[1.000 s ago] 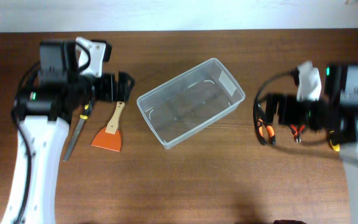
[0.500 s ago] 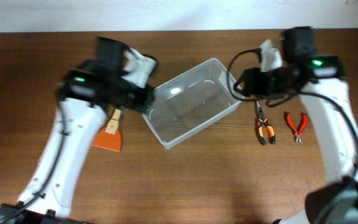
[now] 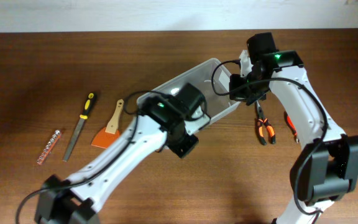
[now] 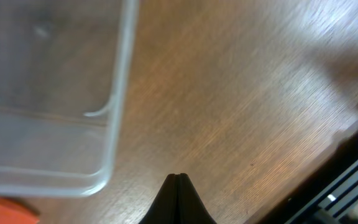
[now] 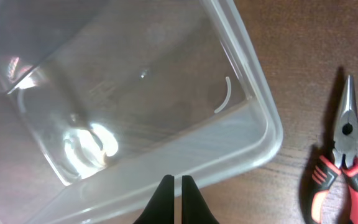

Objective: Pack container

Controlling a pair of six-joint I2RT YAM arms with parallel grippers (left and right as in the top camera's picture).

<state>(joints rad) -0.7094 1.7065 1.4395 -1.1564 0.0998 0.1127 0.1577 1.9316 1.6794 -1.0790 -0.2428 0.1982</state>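
The clear plastic container (image 3: 215, 67) lies slanted at the table's middle, with nothing showing inside, and both arms cover parts of it. My left gripper (image 3: 185, 147) is shut and empty. It hovers over bare wood just off the container's near corner (image 4: 107, 177). In the left wrist view the left gripper (image 4: 178, 177) shows its fingers pressed together. My right gripper (image 3: 234, 87) is shut on nothing, above the rim (image 5: 263, 118) at the container's right end. In the right wrist view the right gripper (image 5: 178, 179) leaves only a hairline slit.
Left of the container lie an orange scraper (image 3: 109, 127), a file with a yellow-black handle (image 3: 79, 124) and a strip of bits (image 3: 47, 147). Orange-handled pliers (image 3: 264, 124) (image 5: 344, 162) lie to its right. Red pliers (image 3: 291, 127) are partly hidden by the right arm.
Both arms swung in from the table's sides to the container. Both grippers went from open to shut, with nothing taken.
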